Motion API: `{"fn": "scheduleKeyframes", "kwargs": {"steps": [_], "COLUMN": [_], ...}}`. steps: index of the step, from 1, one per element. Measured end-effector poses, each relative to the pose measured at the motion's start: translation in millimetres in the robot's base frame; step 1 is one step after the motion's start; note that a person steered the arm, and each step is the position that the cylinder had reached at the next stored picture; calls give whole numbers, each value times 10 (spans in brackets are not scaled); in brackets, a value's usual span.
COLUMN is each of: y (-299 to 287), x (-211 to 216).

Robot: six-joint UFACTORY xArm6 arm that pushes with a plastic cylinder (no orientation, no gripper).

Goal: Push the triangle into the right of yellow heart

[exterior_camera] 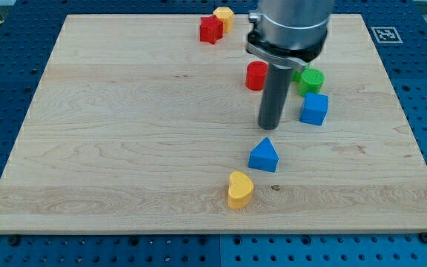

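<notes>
The blue triangle lies on the wooden board right of centre, toward the view's bottom. The yellow heart lies just below and left of it, a small gap between them. My tip is at the end of the dark rod, just above the triangle toward the view's top, close to it but apart.
A red cylinder stands left of the rod. A green block and a blue cube stand right of it. A red block and a yellow block sit at the board's top edge.
</notes>
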State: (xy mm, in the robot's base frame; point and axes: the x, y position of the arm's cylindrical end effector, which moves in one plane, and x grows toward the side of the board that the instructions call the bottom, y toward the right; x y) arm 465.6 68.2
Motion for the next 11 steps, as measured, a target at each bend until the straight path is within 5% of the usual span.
{"fn": "scheduleKeyframes", "kwargs": {"steps": [3, 6, 8, 11], "y": [533, 402, 207, 203], "x": [686, 402, 772, 603]}}
